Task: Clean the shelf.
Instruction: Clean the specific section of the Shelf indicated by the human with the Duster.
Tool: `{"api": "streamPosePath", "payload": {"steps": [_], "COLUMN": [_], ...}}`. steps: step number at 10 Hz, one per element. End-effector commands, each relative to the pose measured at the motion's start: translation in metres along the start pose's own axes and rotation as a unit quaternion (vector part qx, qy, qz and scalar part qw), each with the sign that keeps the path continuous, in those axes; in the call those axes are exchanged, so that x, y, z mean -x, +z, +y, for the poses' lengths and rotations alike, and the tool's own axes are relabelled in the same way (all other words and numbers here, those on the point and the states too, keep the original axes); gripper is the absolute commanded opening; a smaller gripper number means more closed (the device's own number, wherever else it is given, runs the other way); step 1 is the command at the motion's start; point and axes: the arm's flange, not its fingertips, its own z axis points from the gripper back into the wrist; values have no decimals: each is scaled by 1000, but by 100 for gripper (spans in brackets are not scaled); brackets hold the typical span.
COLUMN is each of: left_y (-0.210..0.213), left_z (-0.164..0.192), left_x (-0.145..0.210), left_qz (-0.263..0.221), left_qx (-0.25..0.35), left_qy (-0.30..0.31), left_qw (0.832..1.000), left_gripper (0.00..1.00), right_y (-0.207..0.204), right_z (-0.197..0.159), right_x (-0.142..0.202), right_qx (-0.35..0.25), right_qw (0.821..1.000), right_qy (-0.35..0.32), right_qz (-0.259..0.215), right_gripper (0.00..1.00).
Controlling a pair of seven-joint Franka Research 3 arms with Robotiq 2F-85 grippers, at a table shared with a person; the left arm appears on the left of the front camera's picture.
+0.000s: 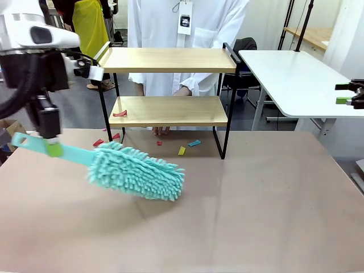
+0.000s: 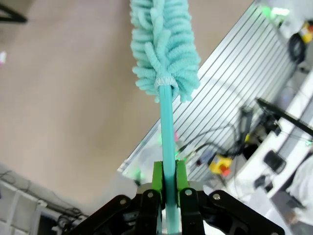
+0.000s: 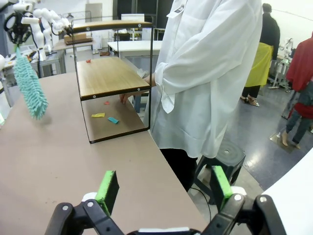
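Left pincer point(image 1: 53, 149) grips the handle of a turquoise duster point(image 1: 139, 172), its fluffy head low over the surface point(image 1: 256, 216). Right pincer point(image 3: 161, 188) stands wide, holding nothing. The shelf point(image 1: 168, 60) stands at the far edge before a person point(image 1: 170, 23), coloured paper scraps point(image 1: 182, 151) under it and one on its lower board.

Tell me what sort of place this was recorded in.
Likely a robotics lab or workshop: the left hand grips a duster over a work table, a person in a white coat stands behind the shelf, and a cabled yellow device lies on a ribbed metal platform.
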Motion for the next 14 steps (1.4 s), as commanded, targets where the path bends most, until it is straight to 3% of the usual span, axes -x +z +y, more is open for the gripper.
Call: {"api": "streamPosePath", "payload": {"steps": [1, 4, 6, 7, 9, 10, 11, 12, 14], "left_y": [-16, -49, -67, -65, -60, -71, -66, -74, -92], "left_z": [-20, -48, -68, -62, -60, -67, -73, -86, -104], "left_x": [-9, -52, -83, -87, -71, -86, -88, -100, -119], "left_qz": [-81, -134, -162, -162, -140, -148, -164, -186, -238], "left_qx": [26, 53, 72, 58, 64, 63, 65, 30, 18], "left_qy": [50, 159, 166, 185, 165, 172, 210, 246, 280], "left_qw": [995, 977, 970, 968, 974, 972, 962, 951, 930], "left_gripper": [13, 13, 13, 13, 13, 13, 13, 13, 13], "right_y": [-1, -1, -1, -1, -1, -1, -1, -1, -1], "right_z": [0, 0, 0, 0, 0, 0, 0, 0, 0], "right_x": [-3, -3, -3, -3, -3, -3, -3, -3, -3], "right_qx": [1, 1, 1, 1, 1, 1, 1, 1, 1], "right_qw": [1000, 1000, 1000, 1000, 1000, 1000, 1000, 1000, 1000], "right_qy": [2, 2, 2, 2, 2, 2, 2, 2, 2], "right_qz": [1, 1, 1, 1, 1, 1, 1, 1, 1], "right_gripper": [100, 100, 100, 100, 100, 100, 100, 100, 100]}}
